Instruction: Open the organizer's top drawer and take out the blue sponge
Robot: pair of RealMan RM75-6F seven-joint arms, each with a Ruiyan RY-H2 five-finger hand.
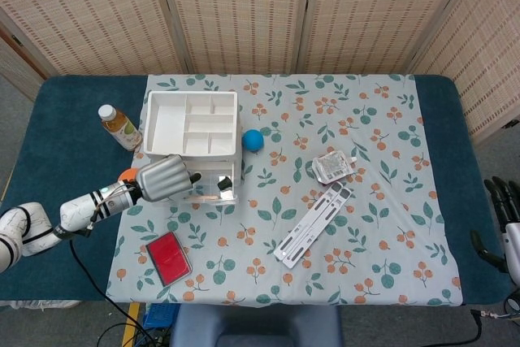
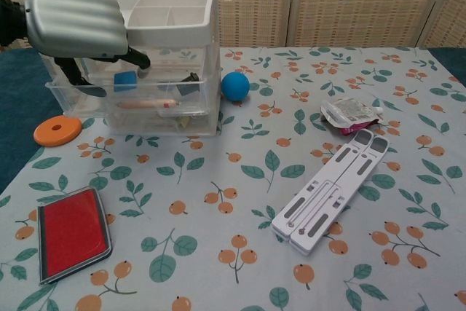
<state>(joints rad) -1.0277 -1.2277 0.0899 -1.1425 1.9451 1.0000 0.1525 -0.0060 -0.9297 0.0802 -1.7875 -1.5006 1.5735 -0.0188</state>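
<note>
Left hand (image 2: 79, 23) at organizer (image 2: 171, 5) top drawer (image 2: 131, 78) front, your fingers reaching into the open drawer, grip unclear | blue sponge (image 2: 125, 80) inside | right hand (image 1: 505, 201) parked, fingers unreadable.

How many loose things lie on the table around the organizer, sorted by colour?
Blue: 1, ball
Orange: 1, ring
Red: 1, case
White: 2, folding stand, pouch
Bottle: 1, white cap
Total: 6

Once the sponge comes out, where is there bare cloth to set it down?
Bare cloth lies between the organizer, red case and white folding stand, and behind the blue ball. The organizer's front is crowded: left hand, orange disc.
</note>
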